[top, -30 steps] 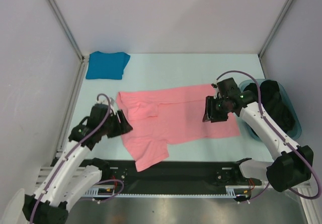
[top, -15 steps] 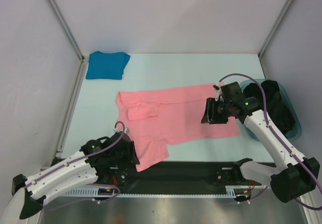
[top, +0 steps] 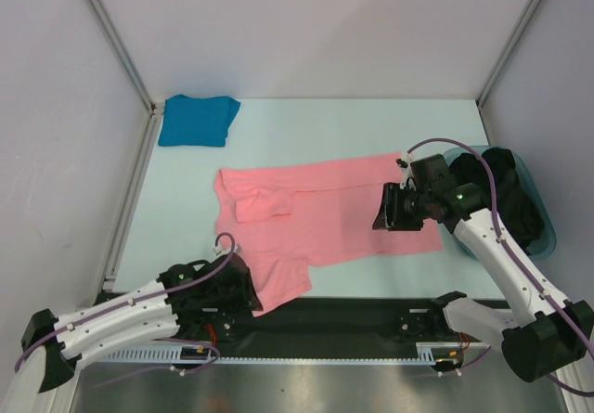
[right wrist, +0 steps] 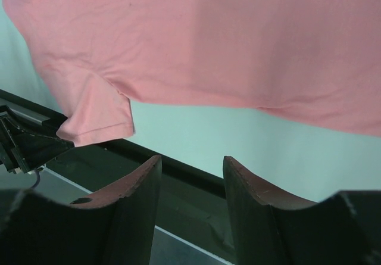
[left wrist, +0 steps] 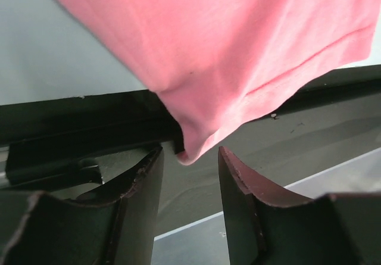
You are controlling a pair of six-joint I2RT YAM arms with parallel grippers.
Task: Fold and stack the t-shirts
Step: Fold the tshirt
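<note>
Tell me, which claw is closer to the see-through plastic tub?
Right. The right gripper hovers over the pink t-shirt beside the tub; the left gripper is far off at the shirt's near corner.

The spread t-shirt [top: 325,213] lies across the middle of the table [top: 371,125], running left to right. One of its sleeves hangs over the near edge onto the rail [top: 353,316]. The folded t-shirt [top: 197,120] sits in the far left corner, well apart from it. The tub [top: 553,230] stands at the right edge with a heap [top: 506,186] in it. The left claw [top: 245,289] is at the overhanging sleeve, and the right claw [top: 382,211] is over the spread t-shirt's right end.
</note>
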